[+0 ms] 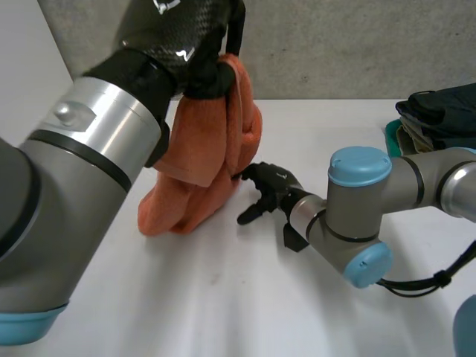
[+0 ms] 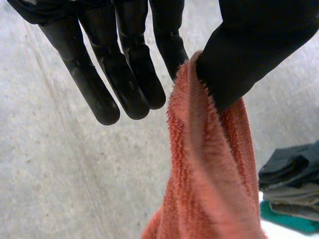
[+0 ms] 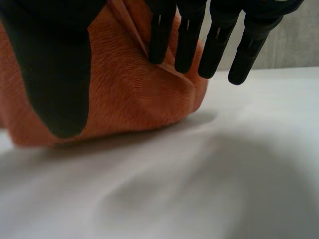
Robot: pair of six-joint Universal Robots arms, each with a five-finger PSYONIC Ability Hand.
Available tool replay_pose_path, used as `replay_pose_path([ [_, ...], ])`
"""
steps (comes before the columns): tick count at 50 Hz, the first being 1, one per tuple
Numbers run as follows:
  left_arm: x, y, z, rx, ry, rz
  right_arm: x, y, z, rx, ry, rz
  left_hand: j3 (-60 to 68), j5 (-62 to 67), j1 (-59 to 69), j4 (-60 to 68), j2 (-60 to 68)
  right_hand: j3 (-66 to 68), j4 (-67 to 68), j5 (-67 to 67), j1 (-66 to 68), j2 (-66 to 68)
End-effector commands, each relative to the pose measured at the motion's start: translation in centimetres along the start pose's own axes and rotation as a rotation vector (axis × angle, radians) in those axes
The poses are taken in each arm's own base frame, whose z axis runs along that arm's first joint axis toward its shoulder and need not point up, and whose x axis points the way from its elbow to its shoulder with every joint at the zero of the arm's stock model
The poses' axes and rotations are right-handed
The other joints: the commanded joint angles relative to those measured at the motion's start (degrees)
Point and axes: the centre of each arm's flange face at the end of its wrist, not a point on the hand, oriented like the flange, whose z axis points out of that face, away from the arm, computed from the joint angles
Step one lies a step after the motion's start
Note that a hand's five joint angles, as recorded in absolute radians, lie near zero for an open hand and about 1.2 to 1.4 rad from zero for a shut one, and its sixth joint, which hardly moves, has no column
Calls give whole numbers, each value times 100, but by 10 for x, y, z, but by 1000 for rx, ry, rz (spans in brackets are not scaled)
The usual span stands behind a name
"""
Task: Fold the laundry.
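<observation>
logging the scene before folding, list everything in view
towel: 1, orange, hangs from left robot hand, lower end on table
clothes: 1 pile, dark, table's far right
teal thing: 1, under the clothes
table: 1, white
wall: 1, grey, behind table
left robot hand: 1, black, raised, pinching towel's top
right robot hand: 1, black, open, low, fingertips at towel

No readable text anywhere. White marks on the left arm's black shell [image 1: 166,7], maybe a logo, are cut off and illegible.
</observation>
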Motion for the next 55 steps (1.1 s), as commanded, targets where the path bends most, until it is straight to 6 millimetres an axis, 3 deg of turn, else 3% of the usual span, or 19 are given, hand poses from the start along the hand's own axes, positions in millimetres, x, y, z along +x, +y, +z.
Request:
replay_pose_path([
  [1,-3,-36,-6,101,-6,-4,2,-8,9,67,-12,41,1197,1377,1332,1139,1156,356,338,313,331,376],
  [4,-4,-47,-5,131,-13,-8,-2,-2,10,57,-23,40,1197,1377,1332,1139,1156,205,186,161,180,225],
  [11,-4,-53,-5,147,-13,-11,-12,5,15,70,-17,29,1197,1377,1332,1139,1156,137,119,94,112,158],
  [19,-5,-66,-18,167,-11,-9,-6,-13,19,172,71,30,1197,1377,1332,1139,1156,-282,-301,-326,-308,-262],
  [24,-5,-66,-22,161,-9,-9,-27,-7,20,130,-60,51,1197,1377,1332,1139,1156,-702,-721,-746,-727,-682],
  [25,-5,-66,-22,161,-9,-9,-39,0,20,105,-121,62,1197,1377,1332,1139,1156,-587,-606,-631,-612,-567],
  [28,-6,-65,-21,164,-14,-9,-52,14,22,56,-198,62,1197,1377,1332,1139,1156,1304,1286,1261,1279,1325],
  [29,-7,-65,-20,165,-17,-7,-56,22,23,32,-222,65,1197,1377,1332,1139,1156,4279,4260,4235,4254,4299],
  [30,-8,-66,-20,167,-18,-5,-56,23,23,25,-228,66,1197,1377,1332,1139,1156,5235,5217,5192,5210,5256],
  [32,-9,-66,-18,171,-25,-2,-53,21,23,28,-216,67,1197,1377,1332,1139,1156,5245,5226,5201,5220,5265],
  [36,-20,-69,-13,185,-59,17,-41,-22,17,124,-141,26,1197,1377,1332,1139,1156,5245,5226,5201,5220,5265],
  [37,-24,-70,-12,189,-69,22,-30,-53,10,192,-99,-32,1197,1377,1332,1139,1156,5245,5226,5201,5220,5265],
  [40,-45,-71,-5,195,-128,49,-3,-100,-6,281,-1,-168,1197,1377,1332,1139,1156,5245,5226,5201,5220,5265],
  [41,-49,-71,-3,199,-143,56,14,-130,-20,332,72,-270,1197,1377,1332,1139,1156,5245,5226,5201,5220,5265],
  [43,-63,-72,-1,202,-183,75,20,-156,-38,371,123,-369,1197,1377,1332,1139,1156,5245,5226,5201,5220,5265],
  [44,-79,-73,1,204,-232,97,25,-172,-50,388,170,-467,1197,1377,1332,1139,1156,5245,5226,5201,5220,5265],
  [49,-111,-61,5,168,-292,145,18,-184,-72,365,219,-640,1197,1377,1332,1139,1156,5245,5226,5201,5220,5265],
  [53,-132,-34,5,78,-287,168,1,-198,-98,371,213,-712,1197,1377,1332,1139,1156,5245,5226,5201,5220,5265],
  [55,-146,-10,5,2,-282,167,-5,-201,-107,371,204,-730,1197,1377,1332,1139,1156,5245,5226,5201,5220,5265],
])
